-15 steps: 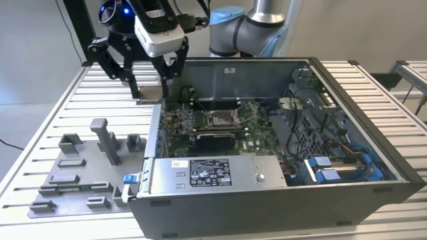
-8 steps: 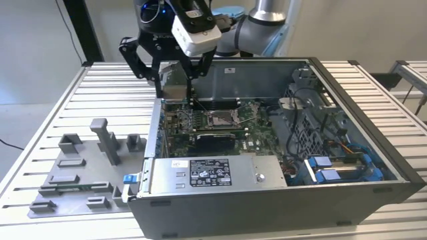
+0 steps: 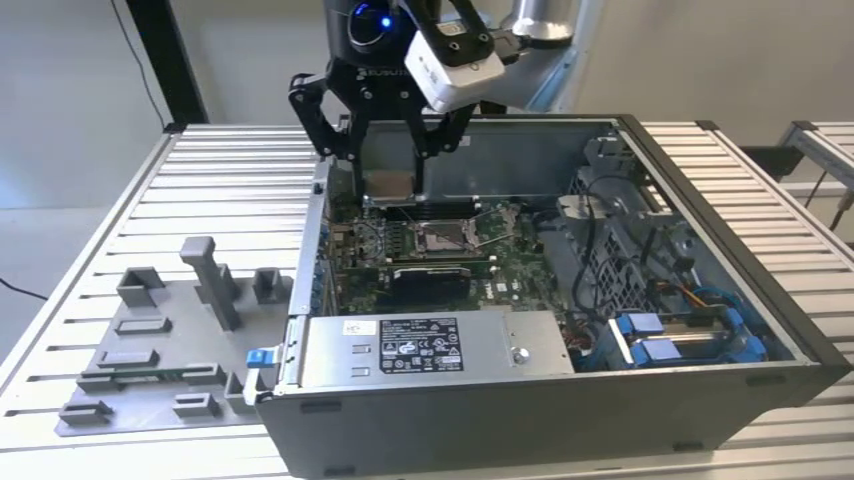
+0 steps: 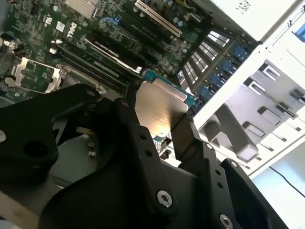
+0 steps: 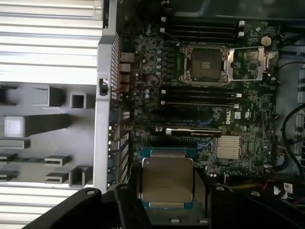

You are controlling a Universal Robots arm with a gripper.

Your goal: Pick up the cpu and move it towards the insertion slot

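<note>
Clearly the gripper [image 3: 395, 185] gripped the cpu [image 5: 167, 179] by its edges. Its square silvery top had a teal-green rim.

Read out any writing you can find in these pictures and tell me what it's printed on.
Little here can be quoted reliably.
Label on the power supply, exterior view: rows of fine print and symbols, too small to read.
Green circuit board, first wrist view: a white "DELL" logo, and tiny component lettering too small to quote.
The cpu, held in the gripper: no legible text on its metal top.
</note>
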